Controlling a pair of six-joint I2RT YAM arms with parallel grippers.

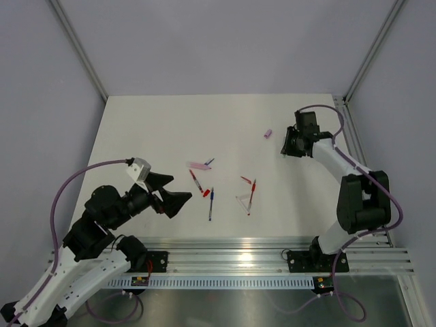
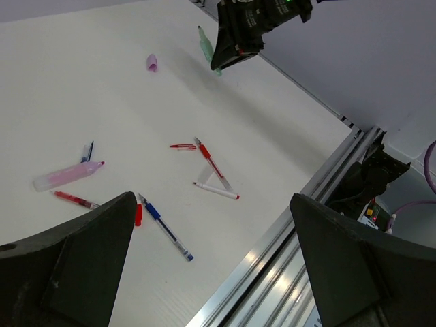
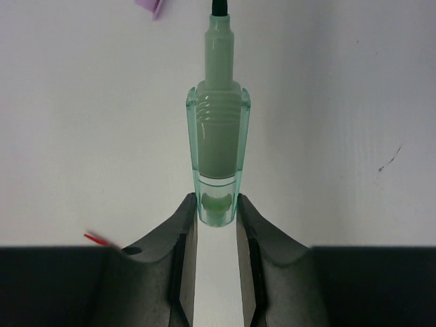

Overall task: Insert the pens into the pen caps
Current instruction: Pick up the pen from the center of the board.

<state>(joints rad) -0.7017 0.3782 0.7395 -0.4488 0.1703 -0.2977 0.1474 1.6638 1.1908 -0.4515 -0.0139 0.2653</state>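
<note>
Right jaws pinch green pen [image 3: 217, 153].

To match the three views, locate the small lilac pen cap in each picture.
Top external: small lilac pen cap, right of centre, left of the right gripper.
Left wrist: the cap, upper left.
Right wrist: the cap, top edge.
Landmark: right gripper holding thick green pen.

A white table [image 1: 150, 122] fills the middle of the overhead view. A plain pale grey back wall [image 1: 225, 41] stands at 12 o'clock, with matching side walls at 9 o'clock [image 1: 41, 102] and 3 o'clock [image 1: 409, 82]. Two slim metal posts rise from the table's far corners toward 11 o'clock [image 1: 77, 48] and 1 o'clock [image 1: 372, 51]. At 6 o'clock, an aluminium rail [image 1: 231, 259] edges the table, above a dull grey sheet [image 1: 231, 303]. The light is soft and even, and the shadows are faint.
</note>
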